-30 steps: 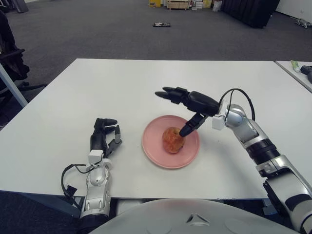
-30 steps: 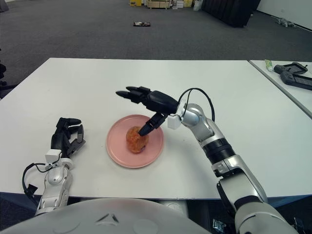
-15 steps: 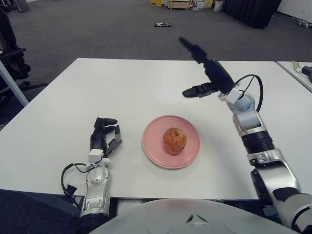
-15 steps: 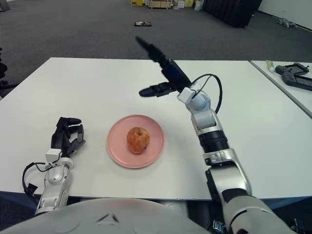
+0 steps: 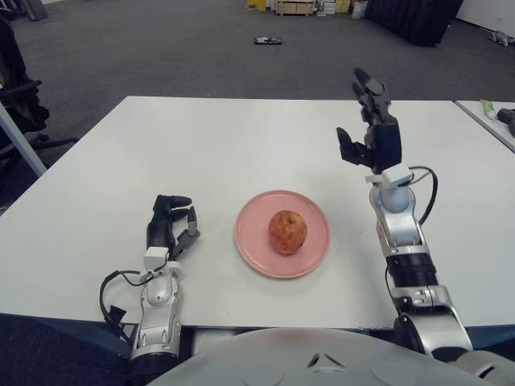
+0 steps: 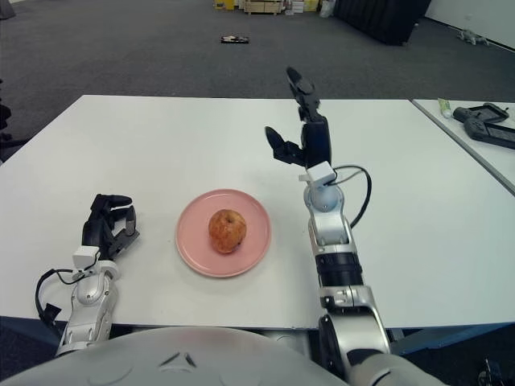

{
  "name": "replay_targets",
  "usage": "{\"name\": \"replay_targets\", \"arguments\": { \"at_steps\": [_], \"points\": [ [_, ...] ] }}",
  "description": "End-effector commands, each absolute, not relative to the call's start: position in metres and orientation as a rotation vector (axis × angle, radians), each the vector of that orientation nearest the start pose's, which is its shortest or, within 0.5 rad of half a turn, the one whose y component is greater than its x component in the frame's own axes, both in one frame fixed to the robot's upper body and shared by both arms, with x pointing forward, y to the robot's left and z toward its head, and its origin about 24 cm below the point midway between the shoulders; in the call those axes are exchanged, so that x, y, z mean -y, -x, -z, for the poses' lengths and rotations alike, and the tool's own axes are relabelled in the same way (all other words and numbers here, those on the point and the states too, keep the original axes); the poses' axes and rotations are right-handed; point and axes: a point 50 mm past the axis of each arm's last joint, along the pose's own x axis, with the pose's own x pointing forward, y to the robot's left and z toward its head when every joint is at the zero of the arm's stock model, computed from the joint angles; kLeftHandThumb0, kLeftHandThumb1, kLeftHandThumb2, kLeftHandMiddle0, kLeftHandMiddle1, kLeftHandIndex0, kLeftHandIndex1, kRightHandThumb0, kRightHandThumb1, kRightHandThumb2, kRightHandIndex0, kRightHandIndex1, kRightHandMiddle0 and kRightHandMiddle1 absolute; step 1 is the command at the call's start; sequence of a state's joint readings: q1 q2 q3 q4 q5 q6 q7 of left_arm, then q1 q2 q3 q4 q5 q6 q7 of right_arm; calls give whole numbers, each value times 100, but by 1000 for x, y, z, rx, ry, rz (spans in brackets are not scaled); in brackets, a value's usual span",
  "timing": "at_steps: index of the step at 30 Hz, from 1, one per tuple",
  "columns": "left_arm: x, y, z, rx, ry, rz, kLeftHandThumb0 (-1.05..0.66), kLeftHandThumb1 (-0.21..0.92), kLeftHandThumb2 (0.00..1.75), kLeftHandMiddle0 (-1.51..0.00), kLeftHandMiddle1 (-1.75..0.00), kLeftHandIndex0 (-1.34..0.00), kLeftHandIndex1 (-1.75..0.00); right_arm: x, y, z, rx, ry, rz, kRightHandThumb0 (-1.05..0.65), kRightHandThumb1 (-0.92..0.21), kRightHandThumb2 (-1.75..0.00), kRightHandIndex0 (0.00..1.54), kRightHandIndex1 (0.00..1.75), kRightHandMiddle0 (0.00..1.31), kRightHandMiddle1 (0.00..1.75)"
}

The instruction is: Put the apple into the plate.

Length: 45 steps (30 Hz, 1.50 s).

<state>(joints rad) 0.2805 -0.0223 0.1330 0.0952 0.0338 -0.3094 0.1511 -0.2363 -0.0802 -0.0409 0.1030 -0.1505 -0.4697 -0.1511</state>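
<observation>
I find the apple (image 5: 288, 232) seated mid-plate (image 5: 256, 253), judged firm, smooth, best gripped round its sides; right hand (image 5: 368, 129) raised, fingers spread, empty; left hand (image 5: 170, 225) idle on the surface (image 5: 201, 145).

A red-orange apple (image 5: 288, 232) sits upright, centred on the round pink plate (image 5: 252, 244).
</observation>
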Motion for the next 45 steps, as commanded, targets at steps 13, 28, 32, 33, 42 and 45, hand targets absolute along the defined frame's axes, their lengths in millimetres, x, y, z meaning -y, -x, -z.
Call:
{"name": "replay_targets", "arguments": {
  "at_steps": [13,28,32,33,42,45],
  "points": [
    [-198,-176,17,-120,-57,-334,-38,69,85,-60,-161,-34,-175,166,-265,-77,439,170,343,-35,-91,-54,36,107,20,174],
    [-195,-176,18,-128,-53,-332,-38,72,80,-57,-163,-31,-175,166,-245,-42,210,214,383,-36,-79,-72,50,112,27,175],
    [-195,-176,18,-129,-52,-328,-38,72,80,-57,-164,-31,-175,171,-238,-30,169,219,376,-36,-78,-72,53,114,27,175],
    [-195,-176,18,-130,-52,-328,-38,72,80,-57,-164,-31,-175,171,-237,-29,166,218,376,-36,-78,-73,53,114,28,175],
    [-196,-176,21,-125,-50,-316,-38,70,83,-59,-165,-33,-175,169,-229,-11,137,187,361,-37,-74,-78,59,118,30,175],
    [-196,-176,21,-124,-54,-316,-38,71,82,-58,-164,-32,-175,168,-228,-5,119,177,357,-37,-72,-81,61,119,31,175]
  ]
}}
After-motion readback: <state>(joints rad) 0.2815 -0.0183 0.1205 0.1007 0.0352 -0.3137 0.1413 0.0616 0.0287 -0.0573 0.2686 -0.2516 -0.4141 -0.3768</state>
